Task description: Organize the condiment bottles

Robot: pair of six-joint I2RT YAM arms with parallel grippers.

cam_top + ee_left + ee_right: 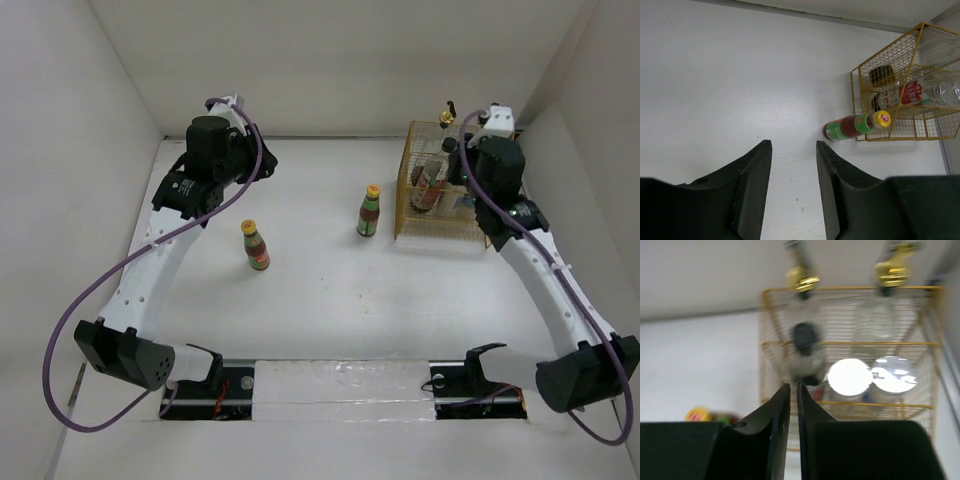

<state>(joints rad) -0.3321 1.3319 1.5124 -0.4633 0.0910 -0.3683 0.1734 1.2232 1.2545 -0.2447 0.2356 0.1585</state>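
Observation:
Two yellow-capped sauce bottles stand on the table: one (255, 246) left of centre, one (369, 211) beside the yellow wire basket (408, 215), also in the left wrist view (855, 127). Inside the basket are the black-capped red-labelled bottle (432, 178) (805, 347), two clear gold-spouted bottles (801, 277) (892, 275) and two silver-capped bottles (849, 376) (892, 375). My left gripper (792, 150) is open and empty above bare table at the back left. My right gripper (793, 390) is shut and empty, just above the basket's near side.
White walls enclose the table on three sides. The basket (920, 82) stands in the back right corner against the wall. A clear strip (340, 385) lies along the near edge between the arm bases.

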